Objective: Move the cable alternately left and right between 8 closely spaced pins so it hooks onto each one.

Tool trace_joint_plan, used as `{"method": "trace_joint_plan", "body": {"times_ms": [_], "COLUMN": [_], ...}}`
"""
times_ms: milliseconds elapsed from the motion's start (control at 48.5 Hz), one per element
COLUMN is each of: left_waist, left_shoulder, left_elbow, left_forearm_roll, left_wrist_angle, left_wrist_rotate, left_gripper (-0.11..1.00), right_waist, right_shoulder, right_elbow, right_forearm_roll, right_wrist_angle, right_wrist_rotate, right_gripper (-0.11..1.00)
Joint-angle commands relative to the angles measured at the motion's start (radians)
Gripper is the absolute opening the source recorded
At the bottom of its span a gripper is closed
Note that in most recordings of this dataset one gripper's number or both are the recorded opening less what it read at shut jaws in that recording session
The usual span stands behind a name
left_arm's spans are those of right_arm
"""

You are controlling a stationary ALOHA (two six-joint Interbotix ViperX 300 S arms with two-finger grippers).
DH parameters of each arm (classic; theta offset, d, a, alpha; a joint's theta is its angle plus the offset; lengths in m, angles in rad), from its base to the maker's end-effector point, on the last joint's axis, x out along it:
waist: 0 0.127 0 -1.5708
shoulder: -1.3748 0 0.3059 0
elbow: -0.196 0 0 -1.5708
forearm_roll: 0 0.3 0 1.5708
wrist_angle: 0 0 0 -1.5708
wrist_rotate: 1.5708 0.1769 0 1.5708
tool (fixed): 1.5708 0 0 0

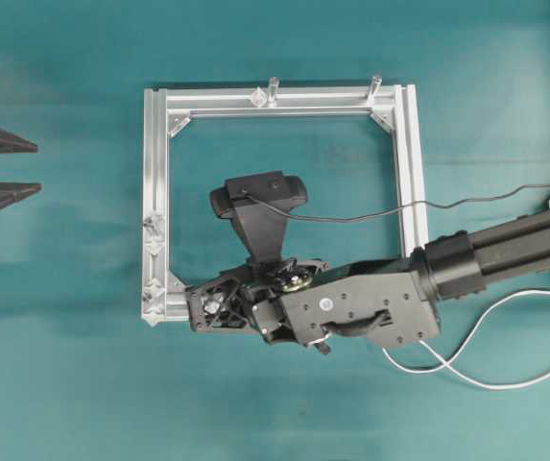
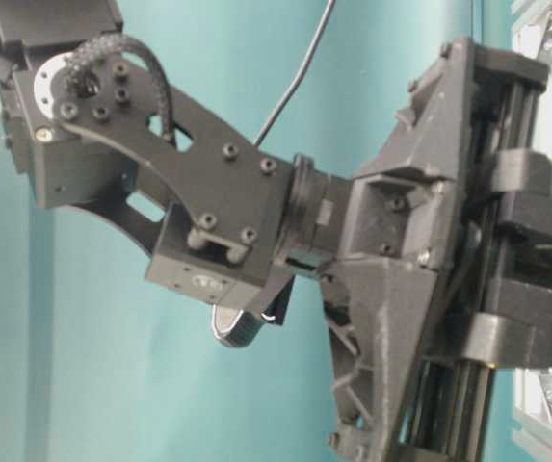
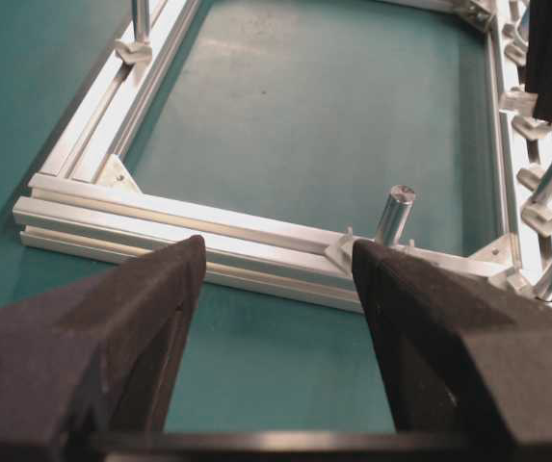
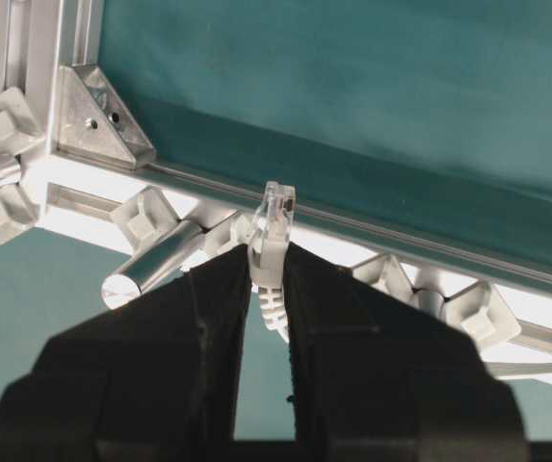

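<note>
The cable's pale plug (image 4: 274, 219) stands upright between the fingers of my right gripper (image 4: 268, 258), which is shut on it just in front of the silver frame rail (image 4: 430, 255). Translucent pins (image 4: 146, 218) sit along that rail on both sides of the plug, more of them to the right (image 4: 478, 313). From overhead, my right gripper (image 1: 203, 308) is at the frame's bottom-left corner, and the white cable (image 1: 490, 381) loops loose on the table at the lower right. My left gripper (image 1: 36, 167) hangs open at the far left, empty, its fingers (image 3: 150, 298) wide apart.
The square aluminium frame (image 1: 407, 163) lies mid-table with two upright metal posts (image 1: 273, 88) on its far rail. A metal post (image 4: 155, 262) stands close left of the plug. A thin dark camera wire (image 1: 428, 205) crosses the frame's right rail. The left arm fills the table-level view.
</note>
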Motion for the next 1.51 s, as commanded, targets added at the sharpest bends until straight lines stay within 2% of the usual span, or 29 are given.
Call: {"method": "trace_joint_plan", "body": {"times_ms": [0, 186, 412, 680, 1031, 1340, 1485], "left_waist": [0.003, 0.002, 0.003, 0.003, 0.003, 0.003, 0.003], "left_shoulder": [0.011, 0.011, 0.011, 0.011, 0.011, 0.011, 0.011], "left_elbow": [-0.009, -0.009, -0.009, -0.009, -0.009, -0.009, -0.009], "left_forearm_roll": [0.002, 0.002, 0.003, 0.002, 0.003, 0.002, 0.002], "left_wrist_angle": [-0.012, -0.012, -0.012, -0.012, -0.012, -0.012, -0.012], "left_wrist_rotate": [-0.006, -0.006, -0.006, -0.006, -0.006, -0.006, -0.006], "left_gripper": [0.65, 0.65, 0.65, 0.65, 0.65, 0.65, 0.65], "right_waist": [0.0, -0.015, -0.067, -0.114, -0.126, -0.133, -0.137], "right_shoulder": [-0.021, -0.021, -0.021, -0.02, -0.014, 0.067, 0.098], "right_elbow": [-0.015, -0.011, -0.009, -0.011, -0.021, -0.135, -0.186], "right_forearm_roll": [-0.005, -0.005, -0.005, -0.005, -0.008, -0.008, -0.008], "right_wrist_angle": [-0.003, 0.003, 0.005, -0.005, -0.041, -0.106, -0.106], "right_wrist_rotate": [-0.003, -0.012, -0.094, -0.146, -0.158, -0.164, -0.204], "right_gripper": [0.14, 0.14, 0.14, 0.14, 0.14, 0.14, 0.14]}}
